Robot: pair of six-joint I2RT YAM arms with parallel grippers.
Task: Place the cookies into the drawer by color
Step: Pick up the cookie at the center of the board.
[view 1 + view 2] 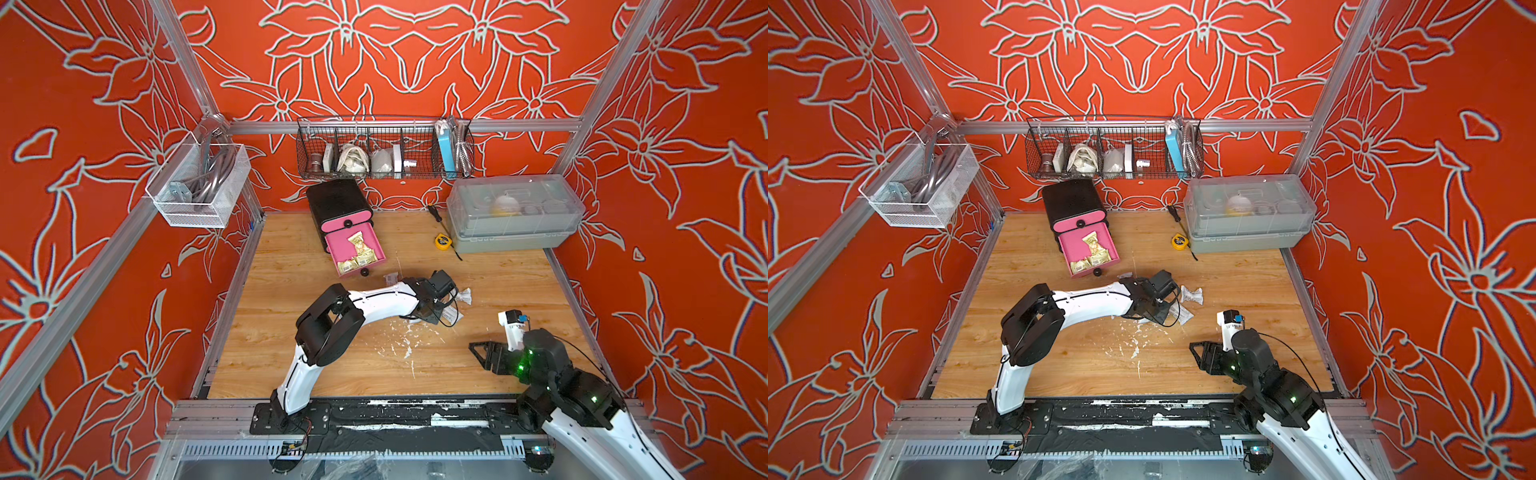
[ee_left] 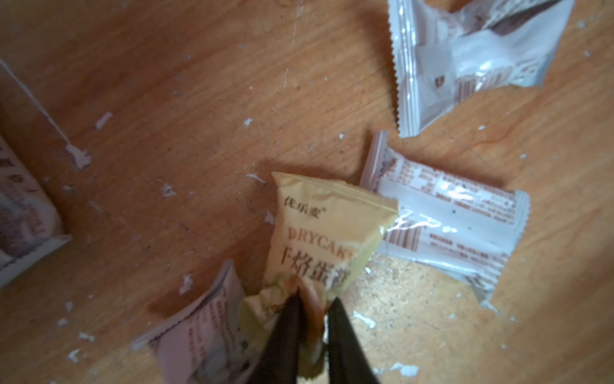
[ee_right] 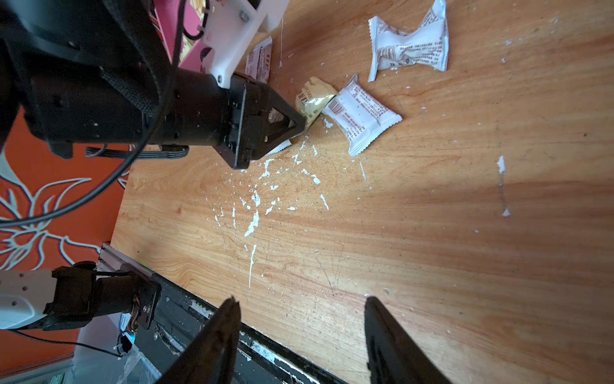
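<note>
Yellow cookie packet point(image 2: 319, 226), mid-table among white-wrapped cookies point(image 2: 448, 226), is pinched at one crumpled end by the left gripper point(image 2: 315, 299), jaws closed tight on the film; the right gripper point(image 3: 300, 299) hangs empty, jaws apart, near right. Light, crinkly, likely slippery, brittle inside, it seems best carried by that seam to the open pink drawer point(image 1: 336, 248), far left, holding gold packets point(image 1: 358, 245)

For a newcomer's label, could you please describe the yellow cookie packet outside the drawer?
On the wooden table, follow the left arm to its tip near the middle. There, among white packets, lies the yellow packet: the only gold wrapper there, its crumpled end pinched in the shut left tool.
</note>
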